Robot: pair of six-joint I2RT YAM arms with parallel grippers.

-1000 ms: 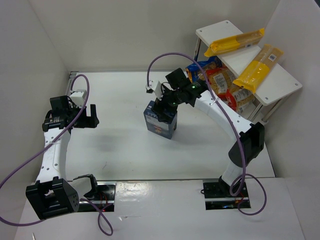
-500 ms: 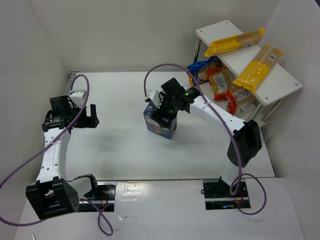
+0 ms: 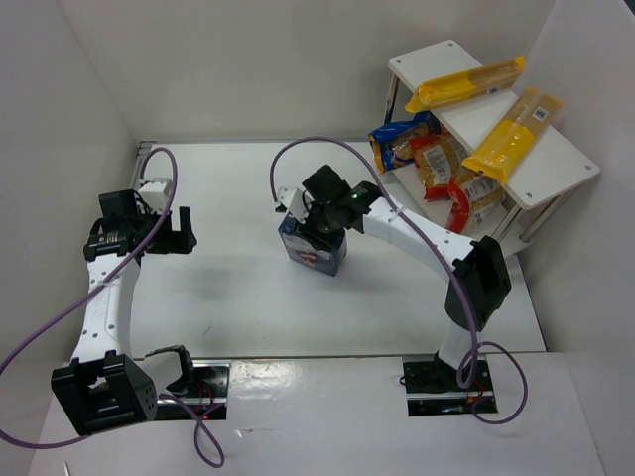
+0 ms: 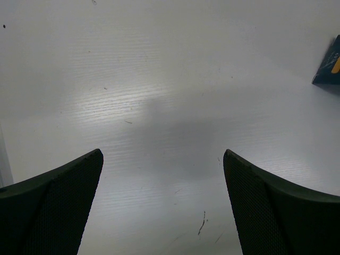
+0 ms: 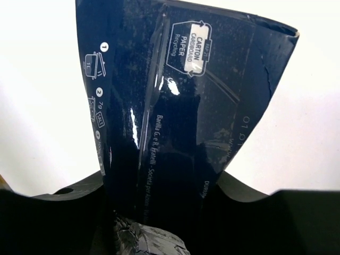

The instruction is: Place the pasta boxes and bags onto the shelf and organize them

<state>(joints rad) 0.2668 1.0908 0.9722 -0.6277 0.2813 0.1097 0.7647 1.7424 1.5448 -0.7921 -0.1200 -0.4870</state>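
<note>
Pasta box (image 3: pixel 316 256) — seemingly light, stiff but crushable, glossy — suited a hold across its narrow sides, where the right pincer (image 3: pixel 317 224) had it clamped, shelf (image 3: pixel 429 61) at two o'clock.

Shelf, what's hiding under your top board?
A blue bag and red bags of pasta poke out from under the shelf's top board. The board and two yellow bags on it cover the rest.

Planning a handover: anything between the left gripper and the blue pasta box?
Nothing: top view shows bare table between left gripper and pasta box.
</note>
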